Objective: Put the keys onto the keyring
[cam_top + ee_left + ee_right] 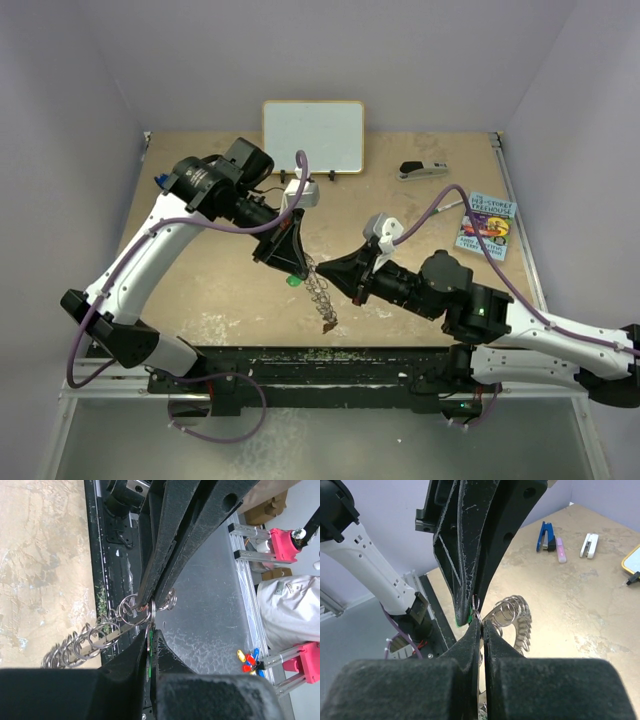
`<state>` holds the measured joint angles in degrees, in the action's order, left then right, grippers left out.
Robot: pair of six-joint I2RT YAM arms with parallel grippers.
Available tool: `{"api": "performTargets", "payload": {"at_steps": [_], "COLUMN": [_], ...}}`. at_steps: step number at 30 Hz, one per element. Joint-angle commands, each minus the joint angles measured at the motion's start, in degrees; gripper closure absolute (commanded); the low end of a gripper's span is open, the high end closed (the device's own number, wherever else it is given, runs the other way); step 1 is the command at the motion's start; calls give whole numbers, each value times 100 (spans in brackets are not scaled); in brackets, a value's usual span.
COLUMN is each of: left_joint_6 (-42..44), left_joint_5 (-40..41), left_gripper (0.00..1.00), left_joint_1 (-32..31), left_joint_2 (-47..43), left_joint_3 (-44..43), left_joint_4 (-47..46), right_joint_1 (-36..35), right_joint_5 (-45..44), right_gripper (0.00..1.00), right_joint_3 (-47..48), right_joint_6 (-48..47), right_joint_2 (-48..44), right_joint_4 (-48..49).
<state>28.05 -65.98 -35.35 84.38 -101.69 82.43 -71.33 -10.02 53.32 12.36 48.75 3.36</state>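
My left gripper [291,262] is shut on the green key [293,281]; in the left wrist view a green sliver of the key [149,647] shows between my closed jaws [150,632]. The keyring [320,293], silver with a fringe of small rings, hangs tilted from the grippers' meeting point in the air above the table. A small reddish piece [327,325] sits at its low end. My right gripper [345,272] is shut on a small ring at the keyring's top [481,614], tip to tip with the left gripper. The keyring's fringe shows in both wrist views [95,637] [516,617].
A whiteboard [313,135] stands at the back, a stapler [422,171] to its right and a book [487,225] at the right edge. A blue stapler [546,536] and small markers [589,545] lie on the left side. The table's black front rail [320,355] is just below the keyring.
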Motion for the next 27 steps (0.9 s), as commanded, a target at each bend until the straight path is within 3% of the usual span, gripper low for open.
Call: {"api": "performTargets", "payload": {"at_steps": [1,4,9,12,15,20,27], "left_joint_6": [-2,10,305,385,543,1204,2393], "left_joint_5": [-530,-36,2155,3159,3728,4745,5246], "left_gripper": [96,96,96,95,95,95,94], "left_joint_1": [35,46,48,48,52,40,9], "left_joint_2": [-121,-85,194,118,-81,144,1330], "left_joint_3": [-94,-309,-850,-510,359,960,260], "left_joint_4": [353,324,80,-667,-1546,-2345,-2398], "right_joint_1": [34,40,34,34,49,144,753], "right_joint_5": [-527,-861,-1706,-2908,-3710,-4536,-4351], "right_gripper": [95,83,56,19,1,0,0], "right_joint_3": [-40,-162,-387,-318,-257,-172,-31], "right_joint_6": [-164,-61,144,811,1588,2969,3980], "right_joint_2": [-65,-220,-834,-797,-524,-1,645], "right_joint_4": [27,-110,-296,-1066,-1905,-3074,-3952]}}
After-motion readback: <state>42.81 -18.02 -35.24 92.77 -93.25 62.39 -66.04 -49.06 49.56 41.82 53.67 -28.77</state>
